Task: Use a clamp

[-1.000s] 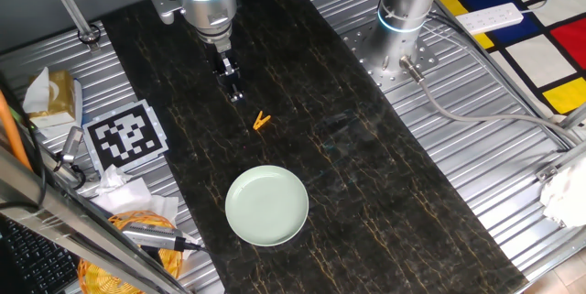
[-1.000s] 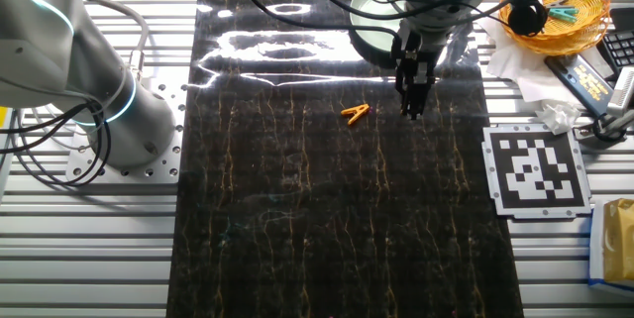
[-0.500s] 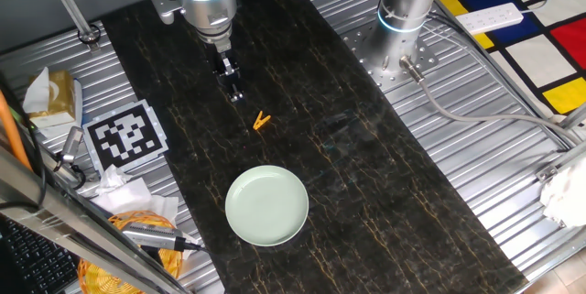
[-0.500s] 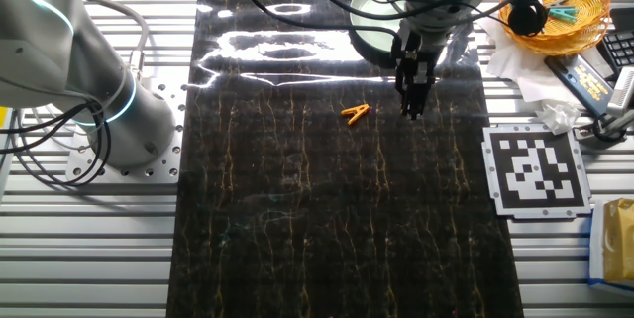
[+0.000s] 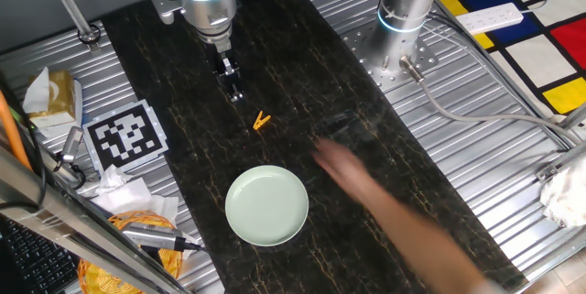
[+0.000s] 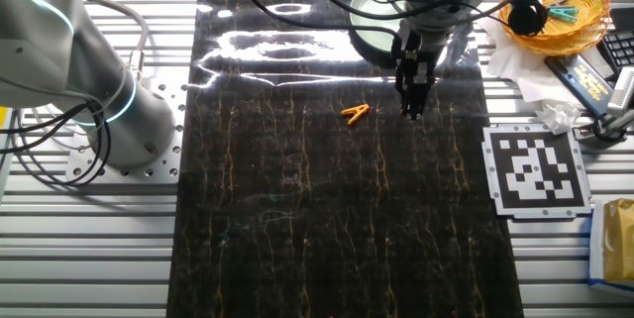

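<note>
One fixed view — blurred arm (image 5: 394, 216) beside plate (image 5: 266, 204), clamp (image 5: 262, 121) clear.

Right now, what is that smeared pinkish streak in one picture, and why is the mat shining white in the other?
In one fixed view, the streak is motion blur, probably a person's arm reaching across the dark mat; the clamp stays sharp. In the other fixed view there is no streak; the white patches are glare on the mat near the plate.

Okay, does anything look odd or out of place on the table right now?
Yes. In one fixed view a blurred arm reaches in from the lower right toward the clamp; the other fixed view does not show it. The gripper hangs beside the clamp, not touching it.
</note>
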`<state>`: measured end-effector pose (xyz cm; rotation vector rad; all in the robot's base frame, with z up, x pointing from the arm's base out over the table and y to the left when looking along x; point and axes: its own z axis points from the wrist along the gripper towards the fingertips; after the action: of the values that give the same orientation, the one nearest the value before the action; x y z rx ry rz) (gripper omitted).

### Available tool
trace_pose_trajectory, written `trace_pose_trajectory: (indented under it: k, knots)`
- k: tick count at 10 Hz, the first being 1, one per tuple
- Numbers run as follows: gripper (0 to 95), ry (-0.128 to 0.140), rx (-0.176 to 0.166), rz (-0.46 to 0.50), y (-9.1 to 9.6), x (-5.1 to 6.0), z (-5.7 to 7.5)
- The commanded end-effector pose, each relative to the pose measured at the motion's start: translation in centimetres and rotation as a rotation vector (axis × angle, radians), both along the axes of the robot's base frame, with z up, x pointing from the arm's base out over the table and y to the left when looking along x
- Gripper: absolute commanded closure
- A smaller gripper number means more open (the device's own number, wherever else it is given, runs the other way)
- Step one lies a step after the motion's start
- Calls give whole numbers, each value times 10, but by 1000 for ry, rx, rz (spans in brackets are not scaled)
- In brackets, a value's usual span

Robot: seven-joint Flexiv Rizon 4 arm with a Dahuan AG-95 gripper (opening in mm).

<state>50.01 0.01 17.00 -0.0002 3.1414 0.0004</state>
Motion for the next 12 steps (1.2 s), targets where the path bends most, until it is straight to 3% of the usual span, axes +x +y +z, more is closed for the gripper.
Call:
trace_pose_trajectory:
  k: [1, 2, 12]
  knots:
    - [0, 0, 0, 0, 0, 0, 0]
    - [950, -188, 75, 81, 0, 0, 0]
    - [950, -188, 64, 100, 0, 0, 0]
